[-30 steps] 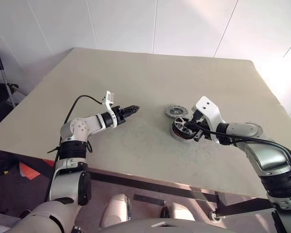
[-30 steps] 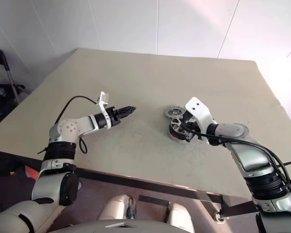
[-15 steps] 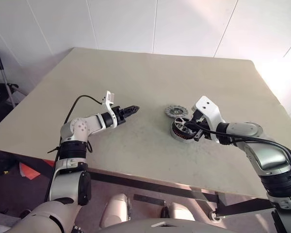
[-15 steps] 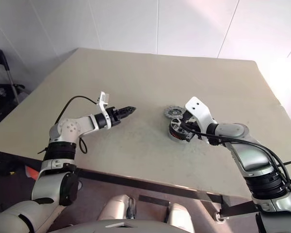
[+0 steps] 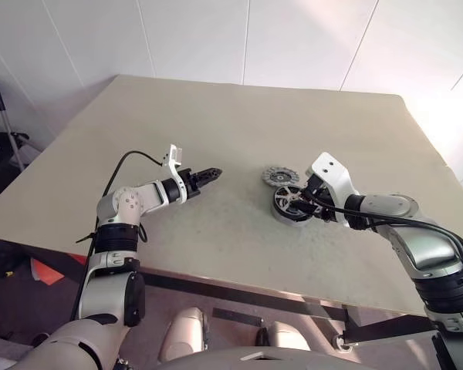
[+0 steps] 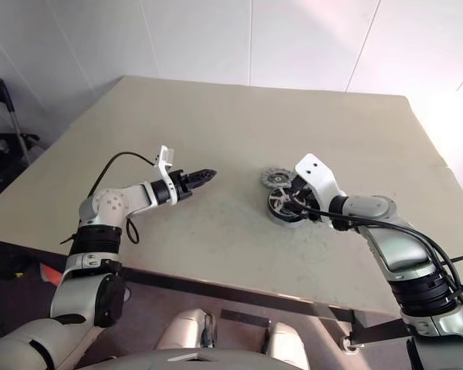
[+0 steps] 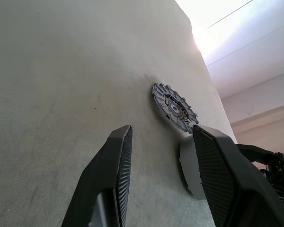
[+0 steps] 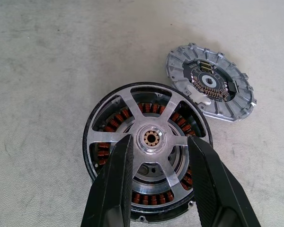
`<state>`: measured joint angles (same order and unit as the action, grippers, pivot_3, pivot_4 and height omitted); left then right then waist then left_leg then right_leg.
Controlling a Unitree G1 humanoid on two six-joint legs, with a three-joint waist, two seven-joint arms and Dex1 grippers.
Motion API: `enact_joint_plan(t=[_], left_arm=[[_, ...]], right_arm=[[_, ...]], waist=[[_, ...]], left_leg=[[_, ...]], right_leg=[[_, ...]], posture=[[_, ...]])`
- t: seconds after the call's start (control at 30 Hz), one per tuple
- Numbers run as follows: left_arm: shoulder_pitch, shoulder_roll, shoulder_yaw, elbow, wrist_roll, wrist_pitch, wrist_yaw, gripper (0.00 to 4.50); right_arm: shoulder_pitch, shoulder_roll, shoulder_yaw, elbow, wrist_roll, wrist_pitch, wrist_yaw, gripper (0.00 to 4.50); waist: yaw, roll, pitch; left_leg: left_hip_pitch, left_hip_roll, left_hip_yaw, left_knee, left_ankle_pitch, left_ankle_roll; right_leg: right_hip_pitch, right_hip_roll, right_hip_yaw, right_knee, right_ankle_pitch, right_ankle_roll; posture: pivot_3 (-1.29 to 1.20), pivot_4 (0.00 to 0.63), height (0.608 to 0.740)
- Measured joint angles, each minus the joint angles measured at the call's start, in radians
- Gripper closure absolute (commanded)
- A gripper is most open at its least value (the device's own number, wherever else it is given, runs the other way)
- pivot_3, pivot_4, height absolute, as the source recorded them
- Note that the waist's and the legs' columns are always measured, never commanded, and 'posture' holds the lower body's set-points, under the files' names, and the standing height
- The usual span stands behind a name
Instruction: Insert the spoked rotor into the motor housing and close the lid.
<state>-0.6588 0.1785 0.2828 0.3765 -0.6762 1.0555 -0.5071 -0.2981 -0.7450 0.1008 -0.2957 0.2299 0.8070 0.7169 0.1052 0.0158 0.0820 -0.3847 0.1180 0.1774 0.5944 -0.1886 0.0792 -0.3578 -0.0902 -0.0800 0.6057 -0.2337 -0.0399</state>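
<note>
Beige worktop (image 5: 239, 131) fills the middle of both head views, w/ your two arms coming in from the lower corners. Right of centre you see the motor housing (image 5: 293, 205) flat on the worktop, the spoked rotor (image 8: 151, 142) sitting inside it. From the head cam that's just a dark ring w/ a silver face. The right wrist view gives you the detail: silver spokes around a copper-coloured hub, reddish coil windings showing between the spokes, black housing rim all round.

Right hand (image 8: 155, 163) is open, one finger each side of the rotor hub, above the spokes, not gripping anything. In the head views it sits at the housing's right edge, low over it.

Lid (image 5: 280, 177) lies flat just above-left of the housing in the head views, close to it but apart. Right wrist view shows its ribbed grey rim and dark centre w/ small gold parts, in the upper right of that frame.

Left hand (image 5: 208, 173) hovers left of centre, well apart from the parts, pointing toward them. Left wrist view shows its fingers (image 7: 118, 165) parted, nothing between them, w/ the lid (image 7: 175, 106) beyond on the worktop and the other arm's black gripper at the right edge.
</note>
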Motion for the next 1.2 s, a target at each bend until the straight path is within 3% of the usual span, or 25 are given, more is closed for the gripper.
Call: enact_joint_plan(t=[0.3,0.4,0.5,1.2], left_arm=[[0.002,0.001,0.0,0.0,0.001,-0.001,0.001,2.37],[0.005,0.001,0.0,0.0,0.002,-0.001,0.001,2.37],[0.006,0.004,-0.001,0.0,0.003,-0.001,0.003,2.37],[0.014,0.006,-0.002,0.0,0.003,-0.006,0.01,2.37]], right_arm=[[-0.004,0.009,0.0,0.009,0.0,0.0,0.0,2.51],[-0.004,0.011,0.0,0.01,0.002,0.002,0.002,3.1],[-0.005,0.019,0.002,0.01,0.007,0.002,0.006,4.11],[-0.038,-0.008,-0.012,-0.002,0.031,0.045,0.023,4.14]], waist=[[-0.001,0.0,0.0],[-0.001,0.0,0.0],[-0.002,0.0,0.0],[-0.001,0.0,0.0]], left_leg=[[0.0,0.0,0.0,0.0,0.0,0.0],[0.001,0.0,0.0,0.0,0.0,0.0],[0.001,0.0,0.0,0.0,0.0,0.0],[-0.001,0.0,0.0,0.0,0.0,0.0]], right_leg=[[0.0,0.0,0.0,0.0,0.0,0.0],[0.0,0.0,0.0,0.0,0.0,0.0],[0.001,0.0,0.0,0.0,0.0,0.0],[-0.001,0.0,0.0,0.0,0.0,0.0]], posture=[[0.0,0.0,0.74],[0.0,0.0,0.74],[0.0,0.0,0.74],[0.0,0.0,0.74]])
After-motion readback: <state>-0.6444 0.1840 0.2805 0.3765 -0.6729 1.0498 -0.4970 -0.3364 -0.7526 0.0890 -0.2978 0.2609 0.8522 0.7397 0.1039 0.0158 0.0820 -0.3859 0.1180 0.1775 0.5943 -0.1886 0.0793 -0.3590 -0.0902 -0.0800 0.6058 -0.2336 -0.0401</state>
